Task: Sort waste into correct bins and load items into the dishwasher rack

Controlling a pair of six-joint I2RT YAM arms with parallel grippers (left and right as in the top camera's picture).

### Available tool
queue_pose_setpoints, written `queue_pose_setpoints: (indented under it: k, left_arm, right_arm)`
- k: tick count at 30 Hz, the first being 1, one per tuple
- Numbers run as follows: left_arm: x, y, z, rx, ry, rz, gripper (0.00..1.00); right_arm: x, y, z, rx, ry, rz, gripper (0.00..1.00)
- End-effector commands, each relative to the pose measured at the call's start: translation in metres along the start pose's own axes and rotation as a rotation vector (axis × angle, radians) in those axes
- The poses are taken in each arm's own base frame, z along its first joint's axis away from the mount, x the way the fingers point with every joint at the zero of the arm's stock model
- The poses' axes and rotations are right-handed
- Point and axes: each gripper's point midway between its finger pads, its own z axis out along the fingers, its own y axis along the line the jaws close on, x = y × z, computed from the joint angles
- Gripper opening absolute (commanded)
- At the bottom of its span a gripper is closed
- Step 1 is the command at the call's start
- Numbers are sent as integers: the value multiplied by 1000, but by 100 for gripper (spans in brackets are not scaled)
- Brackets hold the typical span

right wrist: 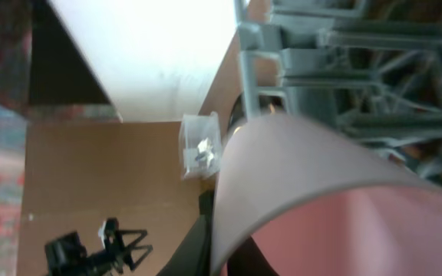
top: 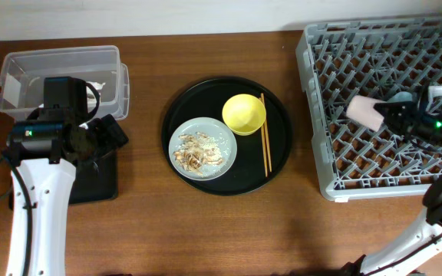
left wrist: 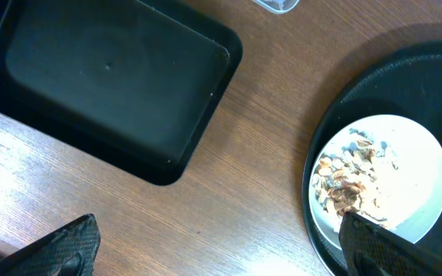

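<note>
Small pink cup [top: 363, 110] is held by the right gripper [top: 380, 113] over the left part of the dishwasher rack [top: 359, 188]. The jaws are closed on the right end of the cup, and the cup lies on its side and points to the left. In the right wrist view the pink wall of the cup fills the lower right part of the picture, with the grey lattice of the rack just behind it. It cannot be told whether the cup touches the pegs.

The left gripper [left wrist: 217, 230] hangs over the table [top: 221, 230] at the left side, between the shallow black tray [left wrist: 106, 77] and the round black tray [top: 275, 153]. Its jaws stand wide apart and hold nothing; only the two dark fingers [left wrist: 64, 245] show at the near edge of the left wrist view. The inside of the shallow black tray looks bare. The clear box [top: 21, 65] stands at the far left, just behind the shallow black tray, with crumpled white paper [top: 102, 86] in it.

On the round black tray, in the middle of the table, the grey-green plate [top: 225, 146] lies at the near left and carries the food scraps [left wrist: 347, 180]. The yellow bowl [top: 244, 113] sits beside it on the far right side, touching or almost touching the plate. The chopsticks [top: 265, 146] lie together just right of the bowl, running from far to near.
</note>
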Motion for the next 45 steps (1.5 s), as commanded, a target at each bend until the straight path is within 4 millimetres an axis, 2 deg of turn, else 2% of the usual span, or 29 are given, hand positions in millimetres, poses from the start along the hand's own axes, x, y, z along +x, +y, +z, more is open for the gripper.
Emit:
queue_pose_setpoints:
  k: [1, 4, 8, 12, 17, 18, 20, 23, 27, 28, 29, 31, 35, 41, 45]
  left_arm:
    - [-2, 4, -4, -7, -19, -15, 99]
    - [-2, 4, -4, -7, -19, -15, 99]
    - [-2, 4, -4, -7, -19, -15, 99]
    - [-2, 4, -4, -7, -19, -15, 99]
    - [-2, 4, -4, -7, -19, -15, 99]
    - [-2, 4, -4, -7, -19, -15, 99]
    - [-2, 4, -4, -7, -19, -15, 99]
    - [-2, 4, -4, -7, -19, -15, 99]
    - [-2, 4, -4, -7, -19, -15, 99]
    - [-2, 4, -4, -7, -19, -15, 99]
    - [-2, 4, -4, -7, -19, -15, 99]
    - [-2, 4, -4, -7, -19, -15, 99]
    - [-2, 4, -4, -7, -19, -15, 99]
    - [-2, 4, -4, -7, -19, -15, 99]
    - [-2, 4, -4, -7, -19, -15, 99]
  right_arm:
    - [1, -33, -29, 146, -28, 100, 13]
    - [2, -29, -45, 178, -58, 102, 19]
    - [3, -7, -58, 195, -95, 79, 28]
    - [8, 10, -71, 293, -131, 79, 29]
    - [13, 53, -90, 414, -232, -19, 30]
    - [14, 60, -93, 433, -251, -43, 35]
    - [14, 71, -100, 484, -295, -83, 56]
    - [18, 82, -92, 498, -286, -127, 62]
    - [26, 90, -53, 492, -183, -219, 62]
    - [27, 90, -43, 514, -159, -242, 62]
    - [28, 80, -32, 610, -146, -230, 62]
    - [28, 65, -30, 748, -158, -184, 62]
    - [41, 53, -22, 896, -127, -163, 59]
    - [53, 37, -40, 1025, -111, -101, 59]
    - [56, 30, -37, 1033, -83, -91, 60]
